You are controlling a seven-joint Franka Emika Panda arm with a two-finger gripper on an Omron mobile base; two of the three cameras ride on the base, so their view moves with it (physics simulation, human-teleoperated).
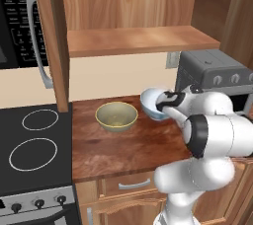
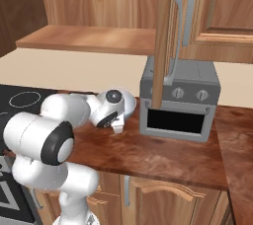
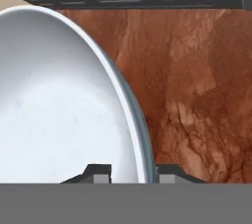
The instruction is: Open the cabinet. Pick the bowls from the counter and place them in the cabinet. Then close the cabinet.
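Observation:
The cabinet (image 1: 138, 39) stands open, both doors swung out and its wooden shelf bare. The olive-yellow bowl (image 1: 116, 115) sits upright on the counter (image 1: 113, 150), left of the hand. The white bowl with the pale blue inside (image 1: 149, 101) is just right of it, to the left of the toaster oven. My gripper (image 1: 161, 104) is at its right rim. In the hand view the gripper (image 3: 133, 174) has the bowl's rim (image 3: 140, 129) between its two fingertips, still open around it. The bowl (image 2: 130, 101) peeks out behind the hand in the right base view.
A grey toaster oven (image 2: 178, 103) stands on the counter to the right of the white bowl. The black stovetop (image 1: 34, 145) lies to the left, with a microwave (image 1: 17, 21) above it. The open left door (image 1: 52, 36) and right door (image 2: 165, 36) hang out over the counter.

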